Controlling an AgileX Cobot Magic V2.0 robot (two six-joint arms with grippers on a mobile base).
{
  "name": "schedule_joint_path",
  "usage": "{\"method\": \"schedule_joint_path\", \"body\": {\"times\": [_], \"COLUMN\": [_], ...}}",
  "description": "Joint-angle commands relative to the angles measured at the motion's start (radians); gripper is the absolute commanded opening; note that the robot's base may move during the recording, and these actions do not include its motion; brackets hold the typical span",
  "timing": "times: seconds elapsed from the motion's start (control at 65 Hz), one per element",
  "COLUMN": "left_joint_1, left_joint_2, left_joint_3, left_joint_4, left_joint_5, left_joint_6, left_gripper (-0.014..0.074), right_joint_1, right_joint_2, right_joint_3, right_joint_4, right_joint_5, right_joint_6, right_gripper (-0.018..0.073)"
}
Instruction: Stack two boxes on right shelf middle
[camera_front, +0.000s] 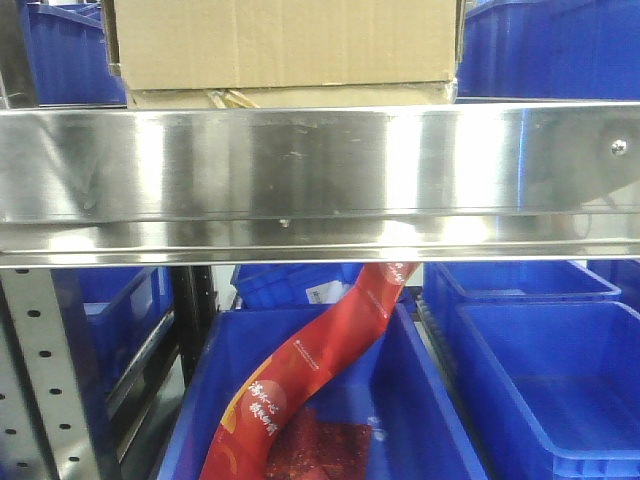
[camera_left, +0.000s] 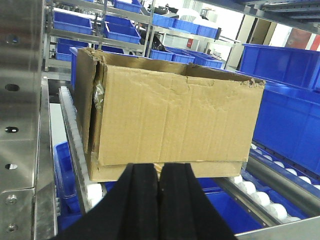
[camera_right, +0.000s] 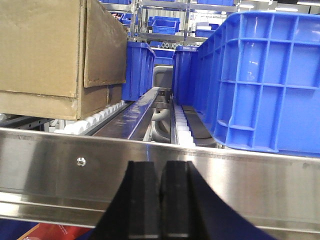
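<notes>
My steel shelf (camera_front: 320, 170) carries an open box (camera_left: 165, 170) on white rollers (camera_left: 260, 200), its flaps folded down outside.

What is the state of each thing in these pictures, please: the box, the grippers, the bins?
Open box: on the rollers, flaps folded down outside, front face dented.
Shelf: carries the open box.
Left gripper: shut, holding nothing.
Right gripper: shut, holding nothing.
Blue bin: upright on the rollers beside the box.

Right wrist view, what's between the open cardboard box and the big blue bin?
White roller tracks and a steel rail run between the box and bin.
</notes>
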Motion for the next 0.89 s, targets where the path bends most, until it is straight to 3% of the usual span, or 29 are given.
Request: {"method": "schedule_joint_path", "body": {"times": [0.0,0.369,0.446,0.508,0.6,0.677,0.816,0.877], "left_joint_1": [-0.004,-0.004,0.007,0.048,0.143,0.210,0.295,0.324], "left_joint_2": [-0.005,-0.007,-0.007,-0.023,-0.081,-0.143,-0.276,-0.329], "left_joint_3": [-0.003,-0.002,0.007,0.037,0.122,0.210,0.362,0.416], "left_joint_4": [-0.002,0.000,0.072,0.159,0.163,0.142,0.040,0.004], "left_joint_5": [-0.021,-0.021,-0.032,-0.082,-0.139,-0.164,-0.169,-0.167], "left_joint_6": [0.000,0.000,0.000,0.000,0.029,0.061,0.205,0.217], "left_gripper": [-0.0092,-0.0092,-0.0092,-0.0092,-0.0092,-0.0092,-0.0092,-0.0092], "right_joint_1": [-0.005,-0.005,-0.005,-0.005,-0.005,-0.005,-0.005,-0.005], "right_joint_2": [-0.009,-0.009,-0.009,-0.009,-0.009,-0.009,-0.009,-0.009], "right_joint_3": [0.000,0.000,0.000,0.000,0.000,0.000,0.000,0.000], "right_joint_4": [-0.001,-0.001,-0.001,-0.001,-0.001,-0.001,-0.001,-0.001], "right_joint_5": [-0.026,-0.026,-0.026,-0.026,-0.026,-0.026,-0.026,-0.026], "right_joint_6": [-0.002,-0.002,-0.002,-0.002,-0.002,-0.002,-0.002,-0.002], "right_gripper": [-0.0162,-0.0162,-0.0162,-0.0162,-0.0162,-0.0162,-0.0162,-0.0162]}}
